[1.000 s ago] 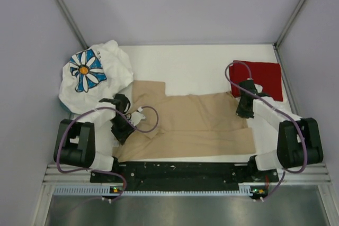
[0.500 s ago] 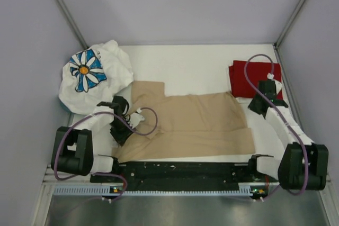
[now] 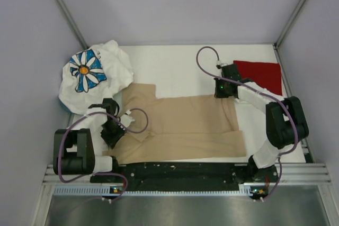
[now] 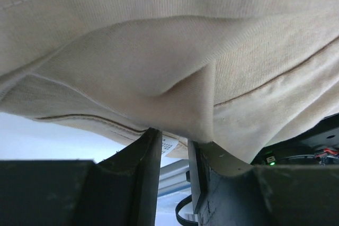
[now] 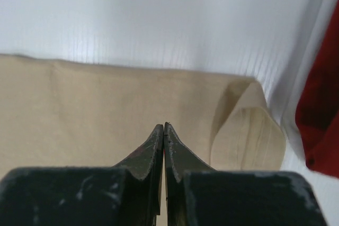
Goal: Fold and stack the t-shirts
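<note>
Across the middle of the white bench (image 3: 180,64) the tan t-shirt (image 3: 185,125) lies spread out, mostly flat, with its left edge bunched and rumpled. Down at the lower left of the overhead view, the left end effector (image 3: 113,130) is right on that bunched edge. Its wrist view shows the fingers narrowly apart with a pinched fold of tan cloth between them, and more fabric draped above.

Over at the upper right, the right end effector (image 3: 221,89) sits at the shirt's top right corner, tips pressed tight together and holding nothing. From its wrist camera the tips point over flat tan cloth, and a turned-over flap of the shirt lies just to their right.

The dark red t-shirt (image 3: 262,73) lies flat at the right edge of the bench, just beside that arm and apart from the tan one. Up in the left corner, the white daisy t-shirt (image 3: 92,75) sits in a loose heap with its blue-and-orange flower facing up.
</note>
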Controlling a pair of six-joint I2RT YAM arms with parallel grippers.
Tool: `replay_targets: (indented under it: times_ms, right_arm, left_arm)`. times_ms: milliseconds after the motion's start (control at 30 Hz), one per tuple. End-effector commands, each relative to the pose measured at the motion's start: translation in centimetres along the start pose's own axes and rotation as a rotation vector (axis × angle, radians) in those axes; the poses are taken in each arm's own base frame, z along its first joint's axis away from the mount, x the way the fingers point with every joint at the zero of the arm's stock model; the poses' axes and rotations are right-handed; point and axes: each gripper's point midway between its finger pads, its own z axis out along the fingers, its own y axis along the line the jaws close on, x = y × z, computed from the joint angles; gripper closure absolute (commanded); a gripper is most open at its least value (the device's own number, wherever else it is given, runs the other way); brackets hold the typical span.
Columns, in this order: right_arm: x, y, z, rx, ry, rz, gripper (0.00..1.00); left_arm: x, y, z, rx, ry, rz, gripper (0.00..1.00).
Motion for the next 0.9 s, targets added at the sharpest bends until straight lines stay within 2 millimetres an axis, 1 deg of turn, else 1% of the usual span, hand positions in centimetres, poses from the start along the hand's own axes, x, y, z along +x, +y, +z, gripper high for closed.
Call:
replay_targets:
  times_ms: [0,33,67,133,233,333,400,467,500,533,600,667,733,800,867]
  right_arm:
    - [-1.9,-0.2,1.6,0.043,0.015,-0.064,1.0]
    - [-1.7,-0.4,1.8,0.049,0.023,-0.064,1.0]
    - [-1.8,-1.2,1.9,0.1,0.017,-0.062,1.0]
    - [-1.6,-2.5,1.9,0.166,0.028,-0.065,1.0]
    - [-1.3,-4.5,1.6,0.278,0.044,-0.079,1.0]
    - [-1.3,-7.3,0.7,0.423,0.058,-0.071,1.0]
    - [-1.7,-8.9,0.0,0.497,0.058,-0.052,1.0]
    - [-2.2,-10.1,-0.7,0.547,0.051,-0.04,1.0]
    - [-2.6,-10.3,-1.1,0.559,0.046,-0.046,1.0]
    - [-3.3,-10.1,-1.4,0.55,0.034,-0.054,1.0]
    - [-4.0,-8.0,-1.5,0.431,0.031,-0.074,1.0]
    - [-4.9,-5.9,-2.5,0.347,0.0,-0.105,1.0]
    - [-5.2,-4.3,-3.4,0.304,-0.026,-0.133,1.0]
    - [-4.4,-3.0,-3.7,0.232,-0.021,-0.116,1.0]
    - [-3.0,-1.8,-3.5,0.153,0.007,-0.083,1.0]
  left_arm:
    - [3.0,0.1,1.3,0.003,0.091,0.001,0.68]
    - [2.7,-0.2,1.1,0.016,0.074,0.006,0.67]
    - [2.1,-0.5,1.0,0.037,0.043,0.005,0.66]
    - [1.5,-0.5,0.6,0.045,0.016,0.007,0.65]
    - [1.5,-0.4,0.6,0.05,0.028,0.007,0.65]
    - [1.9,-0.1,0.9,0.048,0.061,0.005,0.65]
    - [1.9,0.0,1.1,0.046,0.067,0.004,0.65]
    - [1.9,0.0,1.0,0.044,0.062,0.005,0.65]
    - [1.8,0.1,0.9,0.039,0.059,0.005,0.65]
    - [1.8,0.1,0.9,0.039,0.059,0.008,0.65]
    - [1.8,0.3,0.7,0.025,0.056,0.011,0.64]
    - [1.7,0.5,0.6,0.022,0.055,0.011,0.64]
    - [1.5,0.6,0.5,0.018,0.05,0.008,0.64]
    - [1.4,0.6,0.4,0.025,0.047,0.005,0.64]
    - [1.1,0.6,0.1,0.024,0.037,0.005,0.63]
